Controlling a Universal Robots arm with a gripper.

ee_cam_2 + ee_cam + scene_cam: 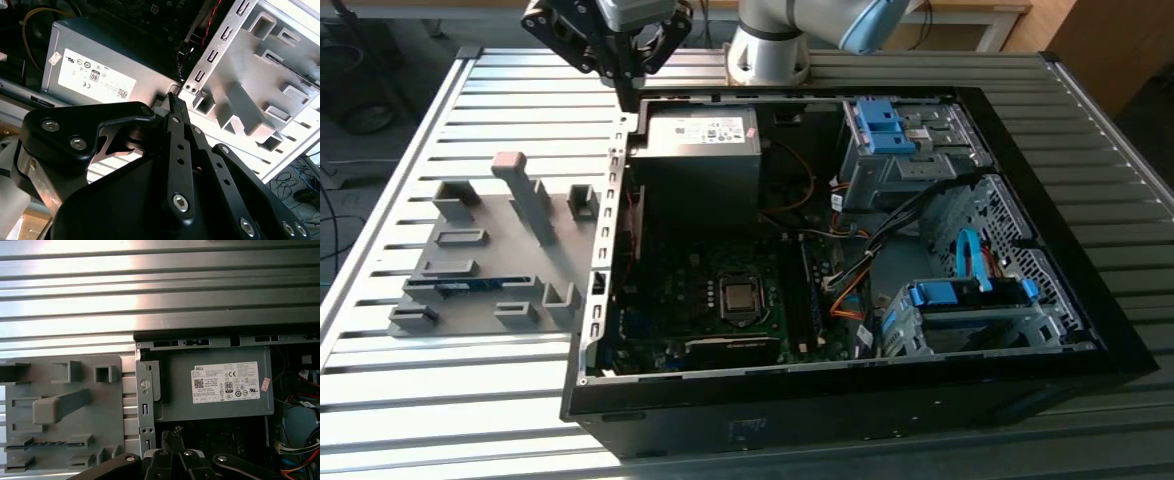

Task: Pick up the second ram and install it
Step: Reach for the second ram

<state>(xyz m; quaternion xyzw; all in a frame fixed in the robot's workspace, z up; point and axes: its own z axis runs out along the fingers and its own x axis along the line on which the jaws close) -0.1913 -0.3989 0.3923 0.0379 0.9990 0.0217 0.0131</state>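
An open black computer case [854,415] lies on the slatted tabletop [454,400], a grey power supply [703,135] inside it and a grey holder tray [507,262] beside it.

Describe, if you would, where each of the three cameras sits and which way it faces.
Exterior view: off the arm, raised, looking down on the open computer case on the slatted table; the arm and gripper show beside the power supply.
First wrist view: on the wrist, looking past the gripper at the power supply and grey holder.
Second wrist view: beside the gripper, looking along it at power supply and grey holder.
Shared: both wrist views show gripper, power supply and holder.
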